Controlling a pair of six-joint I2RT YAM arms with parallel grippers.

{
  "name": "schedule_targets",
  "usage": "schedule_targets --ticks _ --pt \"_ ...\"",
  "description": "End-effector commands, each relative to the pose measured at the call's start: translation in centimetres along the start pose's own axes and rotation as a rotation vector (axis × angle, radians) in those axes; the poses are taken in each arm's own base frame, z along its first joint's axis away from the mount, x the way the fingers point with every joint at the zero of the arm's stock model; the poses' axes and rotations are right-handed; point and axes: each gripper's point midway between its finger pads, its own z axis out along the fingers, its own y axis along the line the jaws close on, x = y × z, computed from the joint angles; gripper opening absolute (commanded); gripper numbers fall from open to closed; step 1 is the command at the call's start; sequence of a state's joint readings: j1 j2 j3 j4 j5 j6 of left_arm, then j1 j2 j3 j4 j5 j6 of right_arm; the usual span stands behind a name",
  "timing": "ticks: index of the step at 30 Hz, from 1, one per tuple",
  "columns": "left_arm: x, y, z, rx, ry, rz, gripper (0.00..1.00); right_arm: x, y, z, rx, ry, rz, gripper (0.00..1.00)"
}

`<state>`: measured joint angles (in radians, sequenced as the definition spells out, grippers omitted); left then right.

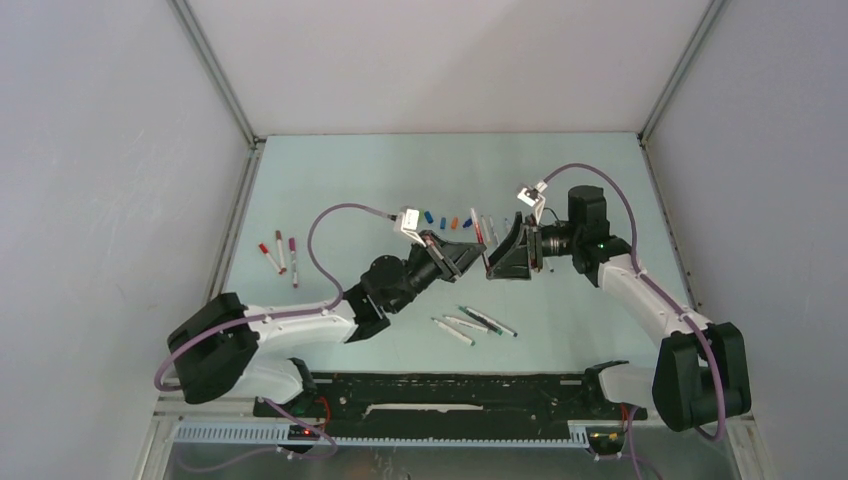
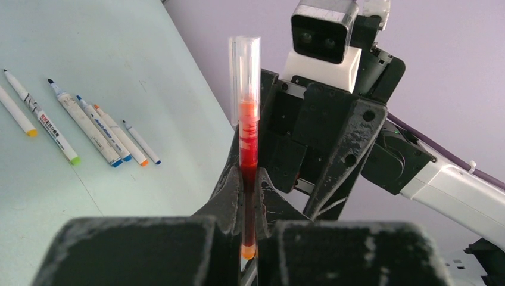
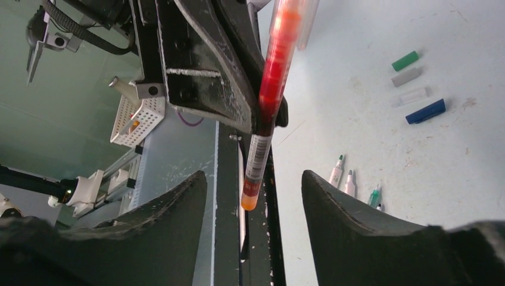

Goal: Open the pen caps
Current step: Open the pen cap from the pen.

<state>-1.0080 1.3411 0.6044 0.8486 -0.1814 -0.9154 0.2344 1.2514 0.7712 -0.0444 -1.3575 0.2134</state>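
My left gripper point(image 2: 248, 182) is shut on a red pen point(image 2: 248, 140) and holds it level above the table. A clear pen cap point(image 2: 245, 65) sits on the pen's one end, and its orange end point(image 2: 248, 251) pokes out past the fingers. My right gripper point(image 3: 253, 177) faces the left one, open, with the pen's orange end point(image 3: 250, 201) hovering between its spread fingers without touching them. In the top view the two grippers point(image 1: 462, 255) point(image 1: 508, 260) meet at mid-table. Loose pen caps lie on the table: green point(image 3: 405, 61), grey point(image 3: 407, 76), clear point(image 3: 411, 95), blue point(image 3: 426, 111).
Several uncapped pens point(image 1: 472, 322) lie in front of the grippers. Another row of uncapped pens point(image 2: 89, 128) lies behind, beside a row of caps point(image 1: 448, 220). Three capped pens point(image 1: 280, 255) rest at the left. White walls enclose the table.
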Motion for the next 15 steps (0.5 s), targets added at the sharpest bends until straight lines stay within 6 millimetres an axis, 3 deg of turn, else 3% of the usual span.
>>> schedule_targets --ticks 1,7,11,12,13,15 --pt "-1.8 -2.6 1.2 0.048 -0.072 0.017 0.00 -0.8 0.5 0.3 -0.036 -0.003 -0.019 0.56" --pt "-1.5 -2.5 1.5 0.052 -0.073 0.018 0.00 -0.5 0.7 0.9 -0.078 0.017 0.018 0.31" --pt "-1.4 -2.8 1.4 0.062 -0.069 0.020 0.00 -0.5 1.1 0.9 -0.106 0.025 0.018 0.00" --pt "-1.4 -3.1 1.3 0.072 -0.066 0.019 0.01 -0.5 1.2 0.9 -0.110 0.026 0.015 0.00" --pt "-1.6 -3.3 1.1 0.083 -0.070 0.016 0.08 -0.5 1.3 0.8 -0.115 0.027 0.008 0.00" --pt "-2.0 -3.4 0.6 0.087 -0.073 0.017 0.33 -0.4 1.5 0.5 -0.133 0.028 -0.013 0.00"
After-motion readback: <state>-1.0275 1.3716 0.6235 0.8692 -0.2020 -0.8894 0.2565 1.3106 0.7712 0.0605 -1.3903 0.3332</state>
